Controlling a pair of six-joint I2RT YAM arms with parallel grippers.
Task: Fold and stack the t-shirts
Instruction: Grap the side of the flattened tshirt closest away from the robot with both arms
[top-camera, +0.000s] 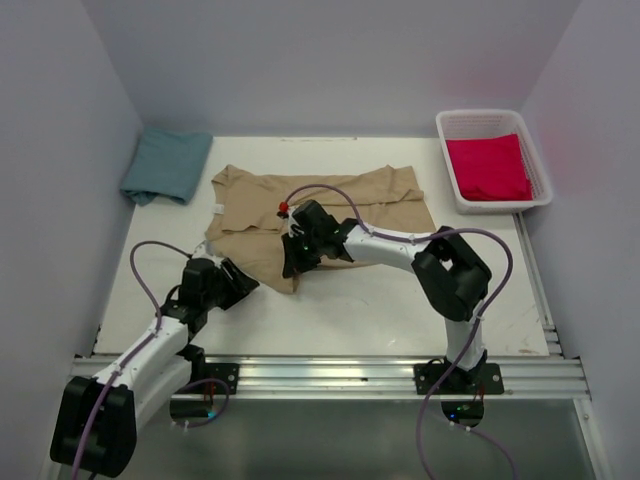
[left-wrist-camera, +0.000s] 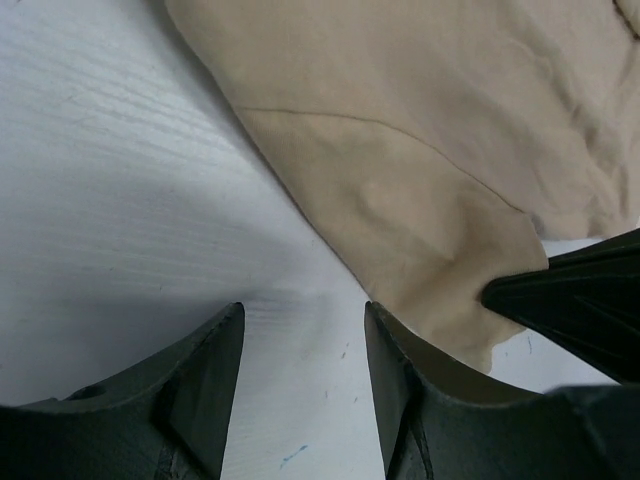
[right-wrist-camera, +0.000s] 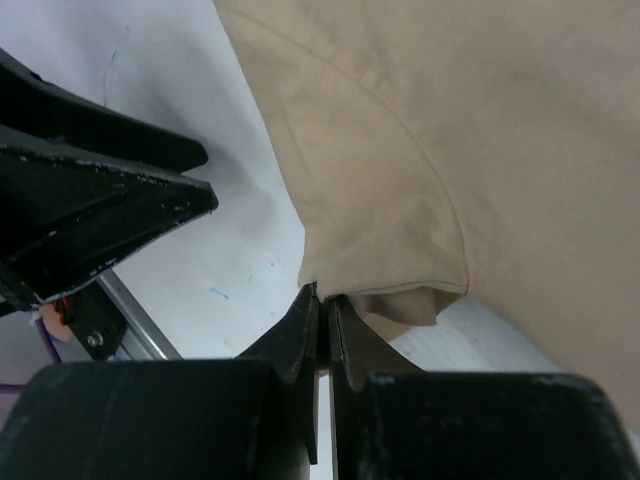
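Observation:
The tan t-shirt (top-camera: 330, 200) lies partly folded mid-table, also seen in the left wrist view (left-wrist-camera: 430, 150) and the right wrist view (right-wrist-camera: 450, 130). My right gripper (top-camera: 292, 268) (right-wrist-camera: 322, 292) is shut on that shirt's near corner, pinching the hem at its fingertips. My left gripper (top-camera: 245, 283) (left-wrist-camera: 303, 310) stands open just left of the same corner, with bare table between its fingers and its right finger at the cloth's edge. A teal t-shirt (top-camera: 165, 167) lies folded at the back left. A red t-shirt (top-camera: 488, 167) lies folded in the basket.
A white slatted basket (top-camera: 480, 115) stands at the back right and holds the red shirt. Grey walls close the table on three sides. A metal rail (top-camera: 330, 375) runs along the near edge. The two grippers are close together at the shirt's corner.

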